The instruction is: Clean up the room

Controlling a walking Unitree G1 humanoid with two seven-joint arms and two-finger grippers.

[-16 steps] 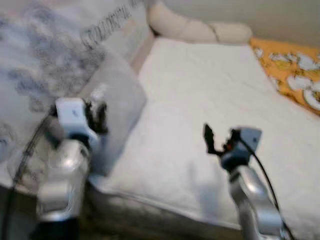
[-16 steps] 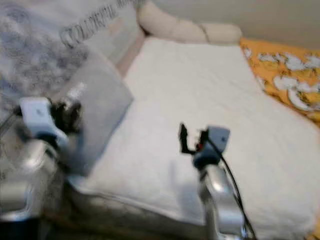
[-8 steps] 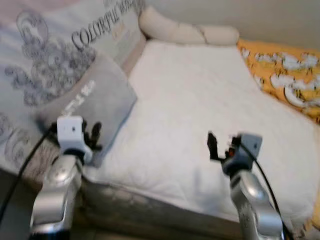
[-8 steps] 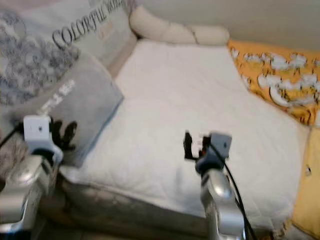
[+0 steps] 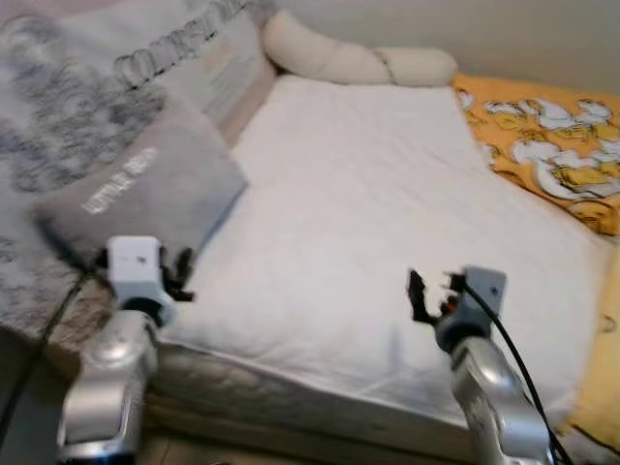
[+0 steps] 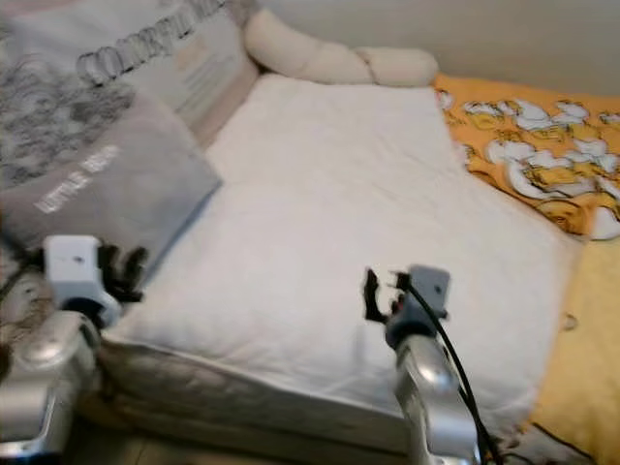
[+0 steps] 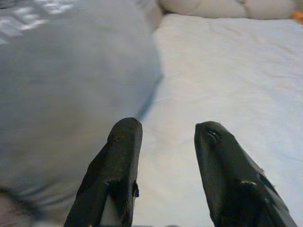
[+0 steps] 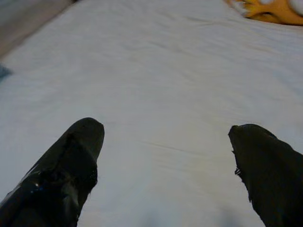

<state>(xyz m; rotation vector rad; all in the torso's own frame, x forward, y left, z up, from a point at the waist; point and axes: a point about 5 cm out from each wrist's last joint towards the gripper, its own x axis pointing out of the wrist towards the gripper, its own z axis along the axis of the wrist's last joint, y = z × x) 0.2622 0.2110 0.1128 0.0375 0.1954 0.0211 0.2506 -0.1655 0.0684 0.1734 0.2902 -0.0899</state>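
Grey pillow (image 5: 145, 184): lies on the bed's left side, just ahead of my left gripper (image 5: 180, 275), the nearer arm; long axis runs diagonally away toward the headboard; lettering reads "LITTLE BEAR".
Left gripper: fingers parted, holding nothing.
Right gripper (image 5: 418, 294): spread wide, empty, over the white mattress (image 5: 368, 213).

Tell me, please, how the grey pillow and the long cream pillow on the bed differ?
The grey pillow is flat, roughly square and bears white lettering; the cream pillow is a long, plain roll. The grey pillow lies on the bed's left side by the left tool; the cream pillow lies across the far end. Both rest at the edge of the white quilt.
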